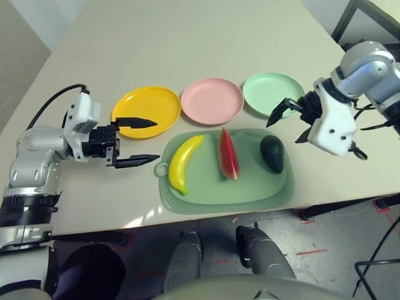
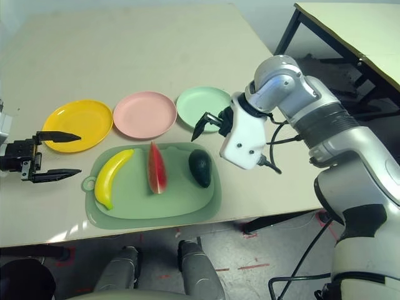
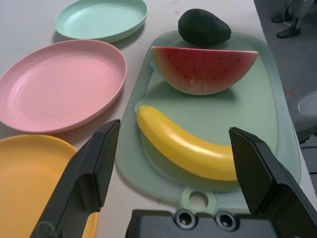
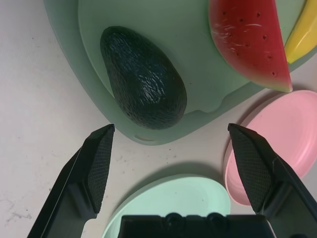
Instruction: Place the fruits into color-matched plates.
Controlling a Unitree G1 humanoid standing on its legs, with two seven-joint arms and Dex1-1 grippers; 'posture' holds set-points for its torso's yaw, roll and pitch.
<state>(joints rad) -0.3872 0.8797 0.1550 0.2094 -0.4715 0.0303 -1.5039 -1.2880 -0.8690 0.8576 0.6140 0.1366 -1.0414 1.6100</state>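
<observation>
The right hand (image 1: pixel 289 119) hangs wide open and empty above the avocado (image 1: pixel 272 154) on the green mat (image 1: pixel 250 187). The left hand (image 1: pixel 142 141), also open and empty, points toward the banana (image 1: pixel 184 162) just beside it.

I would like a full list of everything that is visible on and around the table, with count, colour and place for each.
banana: 1, yellow, lies on the mat, at its left end
watermelon wedge: 1, red with green rind, on the mat, in the middle
avocado: 1, dark green, on the mat, at its right end
mat: 1, pale green with a ring tab, near edge of the table
yellow plate: 1, behind the mat, leftmost, empty
pink plate: 1, middle, empty
green plate: 1, mint, rightmost, empty
table: 1, beige
second table: 1, beige top, dark legs, far right
left gripper: black fingers, open, left of the mat
right gripper: black fingers, open, above the avocado and green plate
</observation>
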